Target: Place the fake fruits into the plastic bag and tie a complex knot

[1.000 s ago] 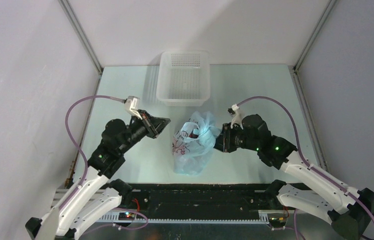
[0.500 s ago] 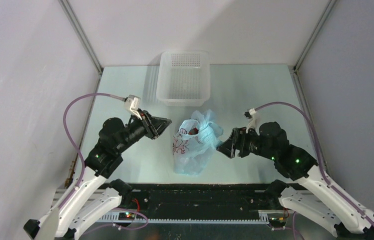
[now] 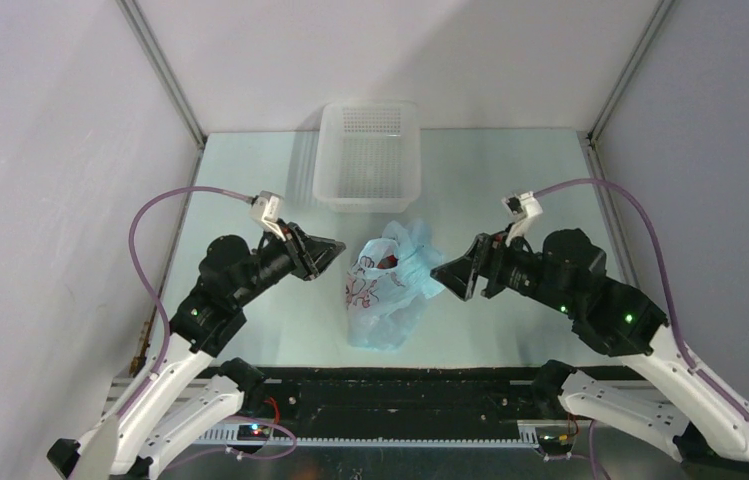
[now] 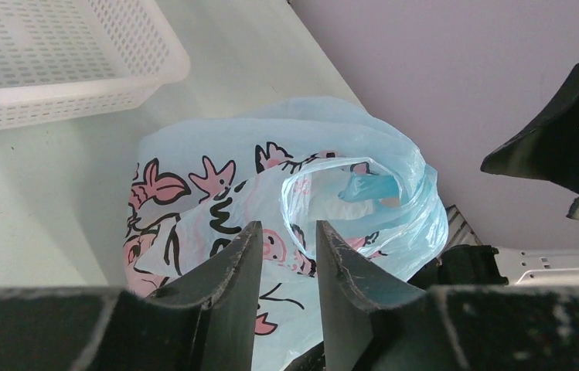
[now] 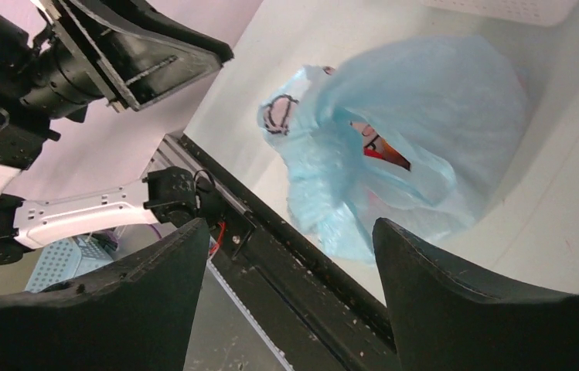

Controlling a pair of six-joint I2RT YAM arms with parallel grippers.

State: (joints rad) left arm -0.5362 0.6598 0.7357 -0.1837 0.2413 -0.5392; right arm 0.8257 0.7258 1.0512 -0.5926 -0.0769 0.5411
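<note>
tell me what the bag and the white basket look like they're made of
The plastic bag looks like thin plastic film, glossy and translucent: it crumples into soft folds and light passes through them. The basket seems rigid moulded plastic, milky white, semi-matte: straight walls, rows of small slots, a smooth rim.

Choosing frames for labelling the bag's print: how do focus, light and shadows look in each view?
Top external: even light, plastic bag small but sharp, soft shadow left of the basket. Left wrist: print crisp, left gripper dark, soft-edged. Right wrist: bag sharp, right gripper a featureless dark mass.
</note>
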